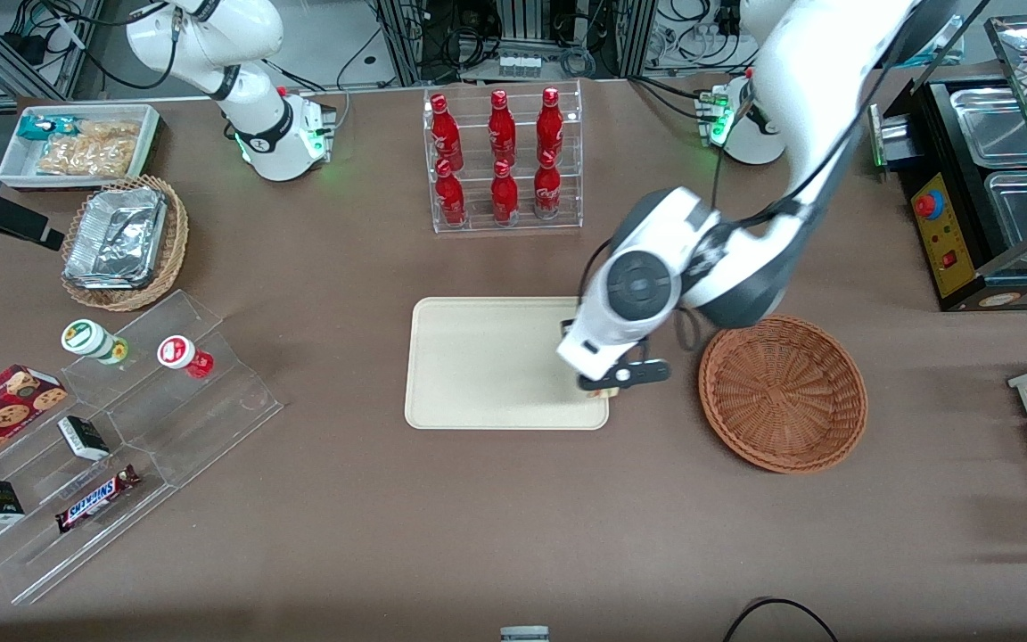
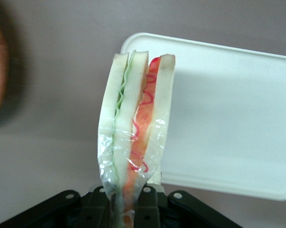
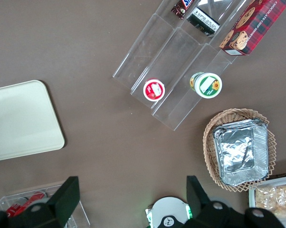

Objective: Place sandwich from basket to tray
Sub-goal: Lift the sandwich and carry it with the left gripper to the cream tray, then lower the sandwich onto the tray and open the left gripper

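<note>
Clamped between the gripper (image 2: 128,202) fingers, the sandwich (image 2: 133,128) fills the wrist view: a clear-wrapped wedge held on edge, pale bread layers with a green filling on one side and a red filling on the other. The fingers are pressed against the narrow end of the wrap, pinching the sandwich; the wide end points away from the wrist.

From the front view, the gripper (image 1: 610,385) hangs over the corner of the tray (image 1: 478,366) that lies nearest the front camera and toward the basket. Only a small pale piece of the sandwich (image 1: 603,391) shows there, under the black fingers. The sandwich is clear of the tray surface in the wrist view, with the tray (image 2: 228,123) visible past it.

The tray is cream-coloured, rectangular, with rounded corners and a low rim. Nothing lies on its visible surface.

The basket (image 1: 783,392), round and reddish-brown wicker, sits just beside the tray, toward the working arm's end of the table. No item is visible in it.

Farther from the front camera than the tray stands a clear rack of red bottles (image 1: 503,159). Toward the parked arm's end of the table are a clear stepped display (image 1: 121,437) holding snacks and a tan wicker basket with foil containers (image 1: 121,241).
</note>
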`<state>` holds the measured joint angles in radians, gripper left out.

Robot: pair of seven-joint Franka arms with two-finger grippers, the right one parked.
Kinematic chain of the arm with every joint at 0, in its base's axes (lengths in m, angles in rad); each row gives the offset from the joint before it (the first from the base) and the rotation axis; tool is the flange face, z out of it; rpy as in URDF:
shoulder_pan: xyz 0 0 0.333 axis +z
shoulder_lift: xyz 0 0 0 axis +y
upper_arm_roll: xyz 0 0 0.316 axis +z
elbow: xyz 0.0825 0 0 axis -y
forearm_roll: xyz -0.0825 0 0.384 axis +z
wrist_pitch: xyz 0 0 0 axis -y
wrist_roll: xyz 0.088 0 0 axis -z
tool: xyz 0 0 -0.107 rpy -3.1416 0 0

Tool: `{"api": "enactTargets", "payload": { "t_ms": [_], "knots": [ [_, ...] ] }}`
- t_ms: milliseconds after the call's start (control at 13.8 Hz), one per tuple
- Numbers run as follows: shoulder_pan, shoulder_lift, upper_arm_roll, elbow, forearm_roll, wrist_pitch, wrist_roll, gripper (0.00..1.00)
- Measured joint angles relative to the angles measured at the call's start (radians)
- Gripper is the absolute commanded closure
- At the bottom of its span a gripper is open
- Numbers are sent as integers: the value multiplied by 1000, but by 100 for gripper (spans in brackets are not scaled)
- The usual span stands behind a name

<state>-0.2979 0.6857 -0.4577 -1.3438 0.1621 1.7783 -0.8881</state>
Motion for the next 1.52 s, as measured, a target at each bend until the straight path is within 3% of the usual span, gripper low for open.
{"api": "enactTargets", "payload": {
  "t_ms": [363, 798, 944, 1089, 1161, 1234, 1306, 1524],
  "knots": [
    [-97, 175, 1, 154, 60, 44, -121, 85],
    [-216, 238, 9, 179, 97, 64, -187, 81],
    [-221, 256, 11, 180, 97, 92, -192, 74],
    [-222, 271, 11, 181, 97, 117, -200, 61],
    [-222, 275, 14, 183, 97, 122, -203, 46],
    [-222, 276, 20, 184, 97, 124, -205, 10],
    [-222, 276, 25, 187, 97, 124, -209, 0],
    [-222, 275, 47, 202, 99, 124, -239, 0]
  ]
}}
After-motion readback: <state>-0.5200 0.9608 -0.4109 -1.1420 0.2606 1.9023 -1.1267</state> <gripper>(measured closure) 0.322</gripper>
